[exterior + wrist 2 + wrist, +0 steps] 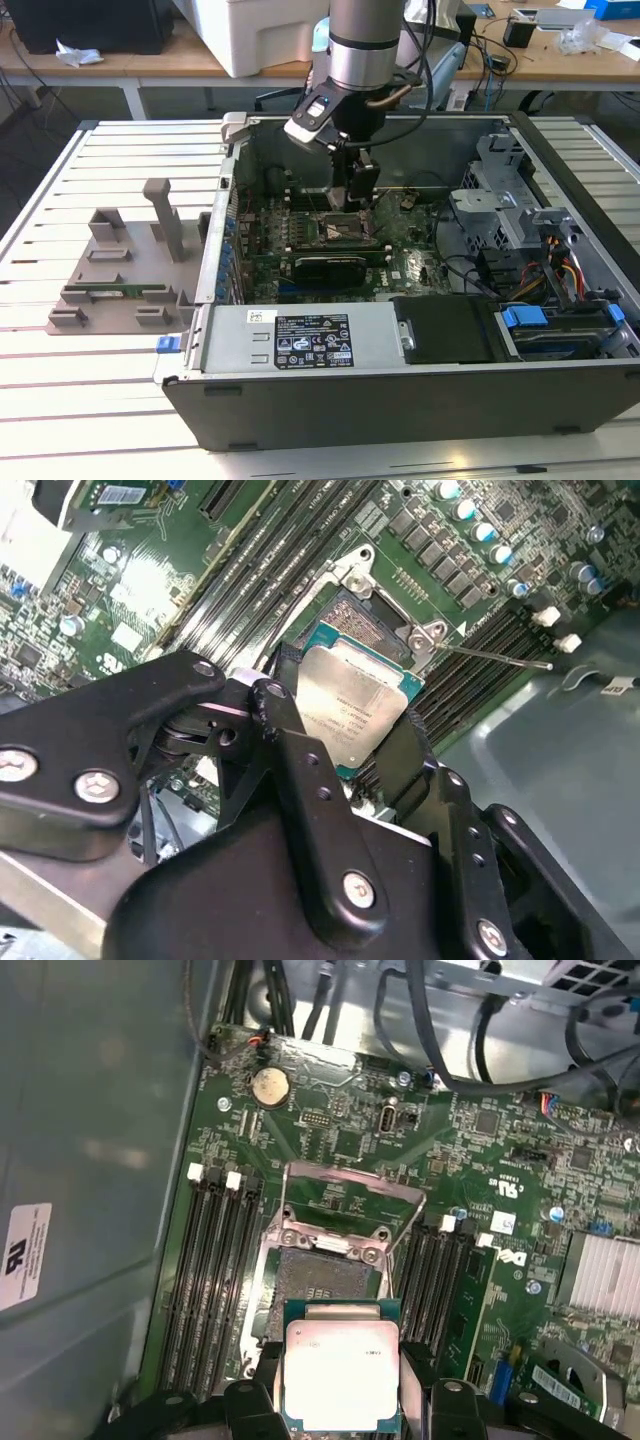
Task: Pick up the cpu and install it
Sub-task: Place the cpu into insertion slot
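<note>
Clamped on the cpu — hand closed, black fingers pressed against two opposite edges of the chip, silvery plate facing the wrist cameras and a thin green rim showing around it. Held right between the fingertips, level or nearly so, tucked under the hand's dark body in both wrist views. Just below hand and chip, the open socket with its dark contact field bare and its metal load frame swung upright on the side beyond the fingertips. Chip overlapping the socket's nearer edge in the first wrist view; whether touching the socket or just above it, cannot tell. On either side of the hand, rows of black memory slots flanking the socket on the green motherboard. Near the fingertips in the second wrist view, a thin release lever sticking out past the socket's corner. Farther out beyond the raised frame, a round coin battery. In the exterior view, hand reaching straight down into the open computer case lying on the slatted worktop — a grey plastic fixture well apart from the hand, outside the case toward the exterior view's left.
</note>
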Controlling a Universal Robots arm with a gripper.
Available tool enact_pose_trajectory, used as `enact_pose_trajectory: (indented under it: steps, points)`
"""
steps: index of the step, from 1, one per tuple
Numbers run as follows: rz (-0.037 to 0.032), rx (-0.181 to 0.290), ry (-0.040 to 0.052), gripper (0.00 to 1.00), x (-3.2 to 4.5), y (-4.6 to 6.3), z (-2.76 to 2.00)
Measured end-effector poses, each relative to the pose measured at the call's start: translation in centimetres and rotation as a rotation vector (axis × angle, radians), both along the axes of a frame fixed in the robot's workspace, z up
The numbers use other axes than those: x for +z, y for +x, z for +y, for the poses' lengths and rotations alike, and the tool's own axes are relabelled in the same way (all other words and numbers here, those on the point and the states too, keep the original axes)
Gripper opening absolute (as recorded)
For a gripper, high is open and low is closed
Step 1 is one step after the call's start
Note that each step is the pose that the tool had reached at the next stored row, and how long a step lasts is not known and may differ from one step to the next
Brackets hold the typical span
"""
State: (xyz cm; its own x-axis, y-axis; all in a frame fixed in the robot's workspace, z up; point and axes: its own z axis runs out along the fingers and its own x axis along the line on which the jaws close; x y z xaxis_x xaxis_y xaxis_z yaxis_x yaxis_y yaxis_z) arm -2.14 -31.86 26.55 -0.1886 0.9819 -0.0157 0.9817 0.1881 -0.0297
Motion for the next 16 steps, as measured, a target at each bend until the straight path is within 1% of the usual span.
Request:
enact_pose_trajectory:
  steps: [4,6,10,14,16]
  points:
    - [0.0,-0.045,0.0,0.55,0.0,0.0,0.0]
    - [0.0,-0.06,0.0,0.55,0.0,0.0,0.0]
    - [0.0,-0.118,0.0,0.55,0.0,0.0,0.0]
    - [0.0,-0.152,0.0,0.55,0.0,0.0,0.0]
    - [0.0,-0.178,0.0,0.55,0.0,0.0,0.0]
